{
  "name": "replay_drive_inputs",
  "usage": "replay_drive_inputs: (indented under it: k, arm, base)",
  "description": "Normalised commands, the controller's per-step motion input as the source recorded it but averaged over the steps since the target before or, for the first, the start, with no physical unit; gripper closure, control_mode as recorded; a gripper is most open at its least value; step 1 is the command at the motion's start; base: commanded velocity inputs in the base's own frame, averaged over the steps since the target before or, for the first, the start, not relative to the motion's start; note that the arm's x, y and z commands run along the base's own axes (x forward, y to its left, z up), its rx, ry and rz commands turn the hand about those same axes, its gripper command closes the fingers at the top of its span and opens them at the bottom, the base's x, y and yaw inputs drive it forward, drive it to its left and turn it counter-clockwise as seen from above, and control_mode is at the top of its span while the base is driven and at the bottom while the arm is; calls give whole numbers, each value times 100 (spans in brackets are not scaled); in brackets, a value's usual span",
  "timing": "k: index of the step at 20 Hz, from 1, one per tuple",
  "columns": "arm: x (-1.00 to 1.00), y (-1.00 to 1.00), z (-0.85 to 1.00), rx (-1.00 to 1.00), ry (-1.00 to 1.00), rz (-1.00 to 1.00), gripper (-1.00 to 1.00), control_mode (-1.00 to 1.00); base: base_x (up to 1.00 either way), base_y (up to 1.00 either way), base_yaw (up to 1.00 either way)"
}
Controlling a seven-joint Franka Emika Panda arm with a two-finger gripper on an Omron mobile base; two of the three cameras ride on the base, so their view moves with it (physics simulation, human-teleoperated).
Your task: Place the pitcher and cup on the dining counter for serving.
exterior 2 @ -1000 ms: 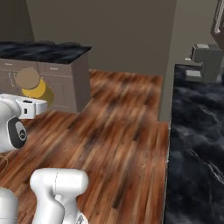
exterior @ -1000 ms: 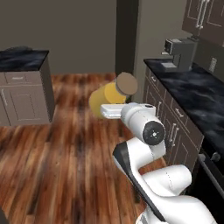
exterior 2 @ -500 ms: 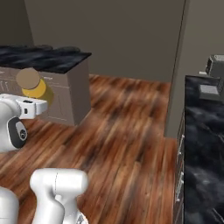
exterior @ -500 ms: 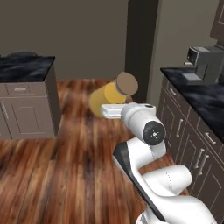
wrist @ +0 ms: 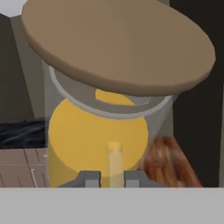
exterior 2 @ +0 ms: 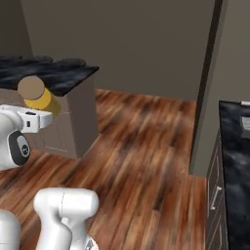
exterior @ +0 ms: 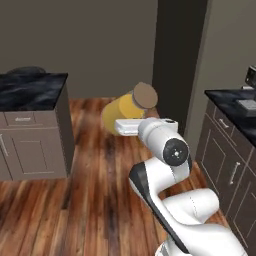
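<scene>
Flooring (exterior: 95, 200) of reddish-brown wood planks is spreading across the room in both base views, running back to a plain grey wall. Standing at the left is a black marble-veined counter (exterior: 30, 90) on grey-brown cabinets (exterior: 35, 145), with a dark rounded shape sitting at its far edge; the right base view is showing the same counter (exterior 2: 58, 75) from the other side. A second black counter (exterior: 235, 107) is lying along the right, next to a dark vertical column (exterior: 177, 55). The white arm (exterior: 170, 165) is reaching forward over the open floor and is carrying the pitcher (exterior: 125, 107) in the air, tilted so that its round tan lid (exterior: 145, 94) is facing up and toward the cameras. In the right base view the pitcher (exterior 2: 39, 95) is hanging in front of the left counter, above the white hand. In the hand view the gripper (wrist: 113, 178) is pinching the thin handle (wrist: 114, 162) of the pitcher between its two dark finger tips (wrist: 89, 178), with the orange-yellow liquid (wrist: 87, 140) showing through the glass and the lid (wrist: 118, 43) looming large above.
</scene>
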Motion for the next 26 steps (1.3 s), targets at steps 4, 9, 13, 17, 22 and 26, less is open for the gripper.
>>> replay_drive_inputs:
  k: [4,9,13,17,22,26]
  arm:
    - [0,0,0,0,0,0,100,100]
    - [0,0,0,0,0,0,100,100]
    - [0,0,0,0,0,0,100,100]
    - [0,0,0,0,0,0,100,100]
    - [0,0,0,0,0,0,100,100]
    - [0,0,0,0,0,0,100,100]
  base:
    - [100,29,2]
    - [100,32,3]
    - [100,49,4]
    - [100,97,0]
    - [100,100,0]
    - [100,100,-2]
